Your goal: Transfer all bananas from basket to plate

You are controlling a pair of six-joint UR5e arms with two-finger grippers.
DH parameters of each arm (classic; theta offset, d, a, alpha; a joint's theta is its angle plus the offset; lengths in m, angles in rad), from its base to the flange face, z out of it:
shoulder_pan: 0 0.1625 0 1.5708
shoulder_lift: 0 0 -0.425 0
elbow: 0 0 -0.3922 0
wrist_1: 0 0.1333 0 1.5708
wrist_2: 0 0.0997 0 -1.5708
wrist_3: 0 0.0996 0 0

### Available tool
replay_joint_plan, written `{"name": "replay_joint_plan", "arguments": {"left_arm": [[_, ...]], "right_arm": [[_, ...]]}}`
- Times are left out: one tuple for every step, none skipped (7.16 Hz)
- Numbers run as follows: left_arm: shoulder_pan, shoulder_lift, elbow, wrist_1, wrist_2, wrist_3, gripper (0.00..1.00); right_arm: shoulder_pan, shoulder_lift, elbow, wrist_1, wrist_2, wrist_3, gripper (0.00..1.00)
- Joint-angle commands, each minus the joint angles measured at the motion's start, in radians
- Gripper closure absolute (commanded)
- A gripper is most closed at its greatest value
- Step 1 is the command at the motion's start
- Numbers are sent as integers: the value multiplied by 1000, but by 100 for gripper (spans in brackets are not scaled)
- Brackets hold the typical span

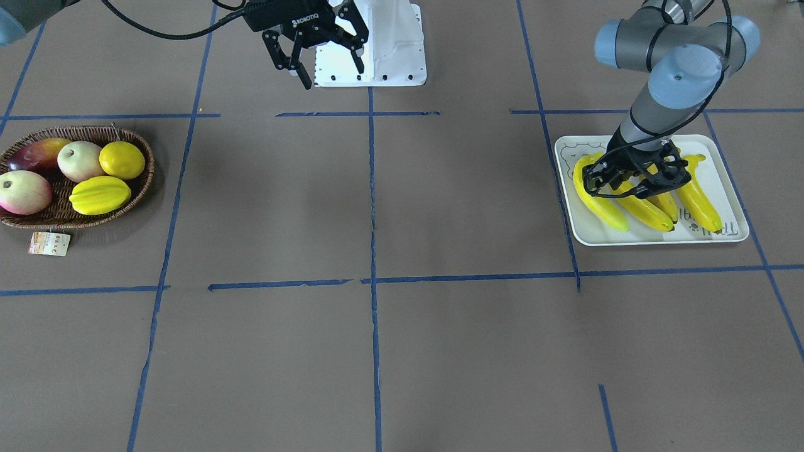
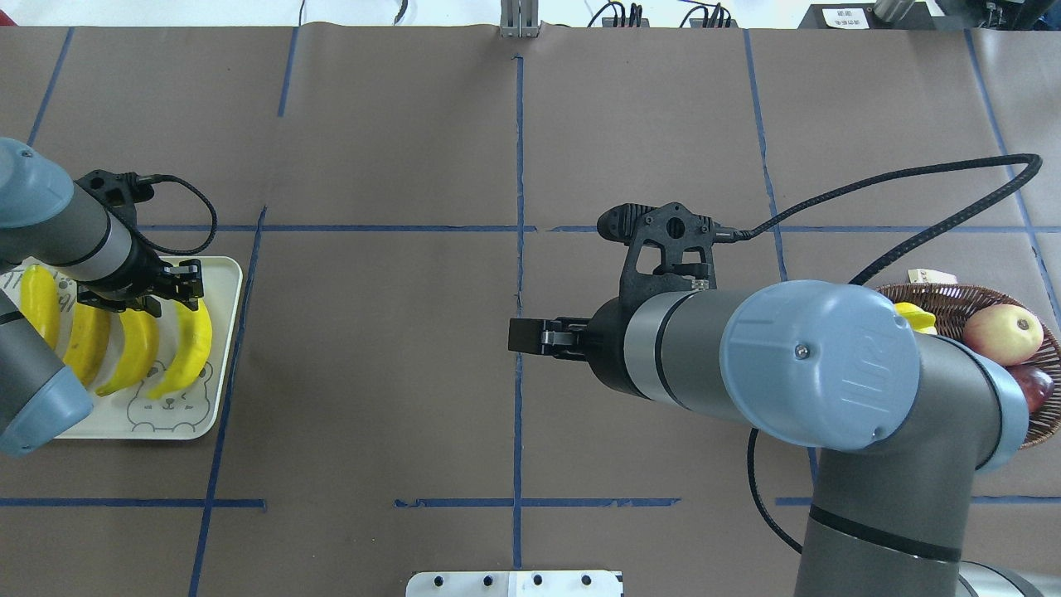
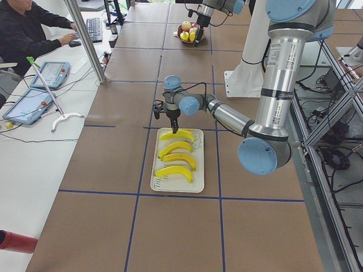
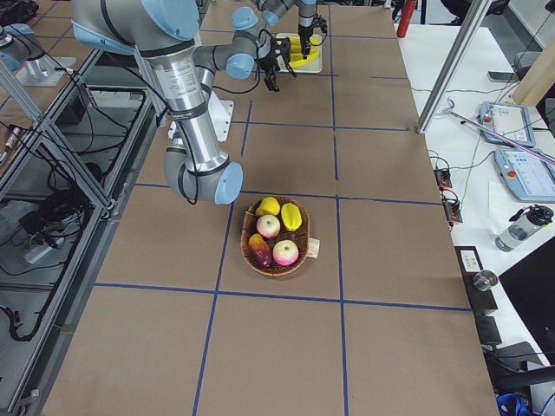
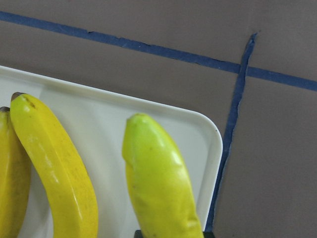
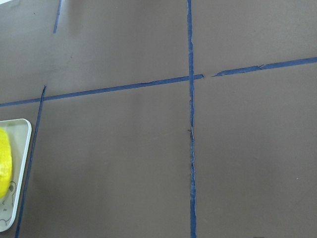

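A: Bananas (image 2: 137, 348), where are they lying?
B: Three are lying on the plate (image 2: 234, 282) at far left, side by side. Their long axes are running away from the robot and their curves are bowing toward table centre.
A: Left gripper (image 2: 157, 290)?
B: It is hanging low over their far ends, fingers opening to release the fourth.
A: Right gripper (image 1: 331, 70)?
B: It is hovering mid-table, fingers apart, gripping nothing. The basket (image 2: 953, 298) is sitting far right, holding other fruit.

Was a robotics lab: brown-covered desk (image 3: 181, 226) gridded with blue tape (image 1: 372, 188), aluminium framing post (image 3: 85, 39), control tablets (image 3: 50, 73) and keyboard (image 3: 93, 28) alongside, person (image 3: 22, 31) seated there.
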Motion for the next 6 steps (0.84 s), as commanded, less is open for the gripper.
{"name": "replay_joint_plan", "arguments": {"left_arm": [[2, -6, 4, -2, 1, 3, 0], [0, -13, -16, 0, -6, 3, 0], [-8, -11, -66, 3, -9, 3, 0], [-21, -5, -95, 9, -7, 24, 0], [-70, -3, -94, 18, -6, 154, 0], [-131, 1, -81, 20, -4, 282, 0]], "right_arm": [[1, 1, 1, 1, 0, 0, 0], [6, 1, 4, -1, 2, 0, 0], [42, -24, 7, -21, 21, -5, 0], [120, -59, 8, -50, 110, -76, 0], [233, -94, 3, -108, 196, -205, 0], [351, -125, 0, -173, 275, -365, 0]]}}
